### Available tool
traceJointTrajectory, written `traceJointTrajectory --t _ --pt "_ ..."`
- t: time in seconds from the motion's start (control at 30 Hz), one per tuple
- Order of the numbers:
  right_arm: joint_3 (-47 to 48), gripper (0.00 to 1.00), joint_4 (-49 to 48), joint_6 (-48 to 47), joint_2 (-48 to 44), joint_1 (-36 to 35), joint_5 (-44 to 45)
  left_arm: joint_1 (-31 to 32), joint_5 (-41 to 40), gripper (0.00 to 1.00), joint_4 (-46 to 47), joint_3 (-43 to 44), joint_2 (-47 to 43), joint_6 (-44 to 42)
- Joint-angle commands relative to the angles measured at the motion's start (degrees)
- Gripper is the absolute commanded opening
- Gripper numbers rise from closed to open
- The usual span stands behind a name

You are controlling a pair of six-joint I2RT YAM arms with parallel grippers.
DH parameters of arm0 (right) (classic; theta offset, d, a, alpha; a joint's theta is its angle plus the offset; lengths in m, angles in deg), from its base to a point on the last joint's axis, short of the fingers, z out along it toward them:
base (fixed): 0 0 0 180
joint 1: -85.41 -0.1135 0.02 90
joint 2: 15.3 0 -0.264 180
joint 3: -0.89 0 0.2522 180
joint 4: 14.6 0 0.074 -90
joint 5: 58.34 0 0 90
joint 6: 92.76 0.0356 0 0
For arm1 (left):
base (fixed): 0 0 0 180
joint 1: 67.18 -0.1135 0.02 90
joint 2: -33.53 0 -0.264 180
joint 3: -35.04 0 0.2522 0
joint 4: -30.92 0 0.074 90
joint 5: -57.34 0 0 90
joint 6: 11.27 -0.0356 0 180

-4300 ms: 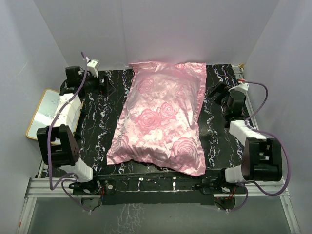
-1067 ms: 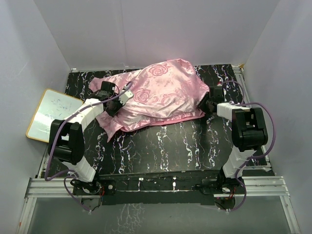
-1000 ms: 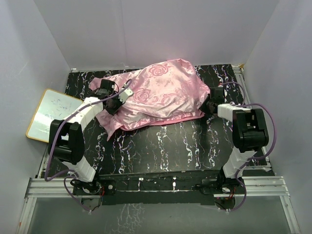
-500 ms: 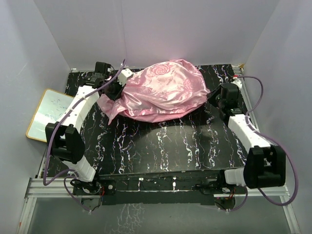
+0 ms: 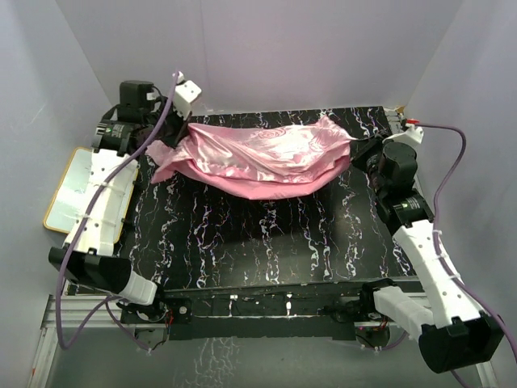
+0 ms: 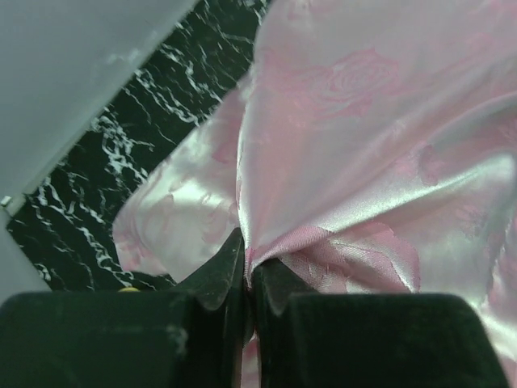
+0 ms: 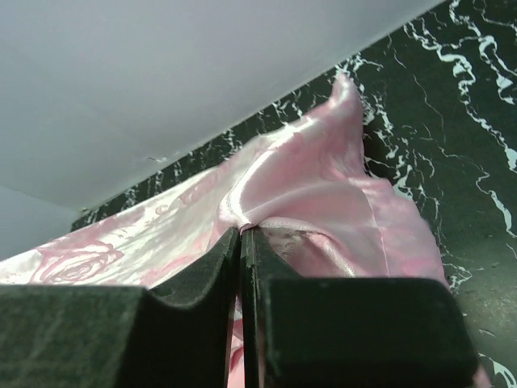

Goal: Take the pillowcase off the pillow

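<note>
Table (image 5: 266,242) top was black marble-pattern, with my arm bases at its near edge. A white board (image 5: 60,194) with a yellow frame lay at the left edge, partly under my left arm. My left gripper (image 6: 246,263) was pinched tight on a fold at the left end of the pillowcase (image 5: 258,153). My right gripper (image 7: 241,236) was clamped on its right corner, jaws almost meeting through the satin. The cover hung stretched between them across the far side, rose face up, sagging mid-span. The pillow was hidden; couldn't tell where it sat.

You have a black, white-veined surface (image 5: 266,242), a white board with a yellow frame (image 5: 65,192) off its left edge, pale walls (image 5: 283,48) around
</note>
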Motion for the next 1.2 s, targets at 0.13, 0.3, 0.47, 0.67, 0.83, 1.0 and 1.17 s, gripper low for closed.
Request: traceJointTrajectory --t 0.13,0.3,0.47,0.67,0.83,1.0,1.17 --pt "11.8 0.08 3.9 -0.4 -9.2 -3.1 6.9 -1.0 0.3 0.00 -5.6 20.0 -4.4 2.3" --pt "21.7 0.08 6.9 0.6 -4.8 -3.1 9.8 -1.0 -2.5 0.00 -10.3 32.2 1.6 4.0" --pt "30.6 0.08 10.8 0.4 12.0 -3.0 5.1 -4.4 -3.6 0.00 -11.5 27.3 10.6 4.3" --pt "38.3 0.08 11.9 1.1 34.0 -1.7 -4.0 -9.4 -6.8 0.00 -4.3 24.2 28.9 4.1" --pt "46.4 0.08 11.1 -1.0 48.3 -0.3 -8.4 -9.2 -11.2 0.07 2.6 29.5 40.0 3.8" --pt "55.4 0.08 11.9 -2.2 56.6 0.3 -11.6 -7.4 -10.9 0.51 1.8 37.3 42.5 3.3" --pt "57.9 0.45 13.6 -2.5 58.3 2.4 -12.3 -1.5 -9.7 0.70 7.3 23.8 32.5 -3.6"
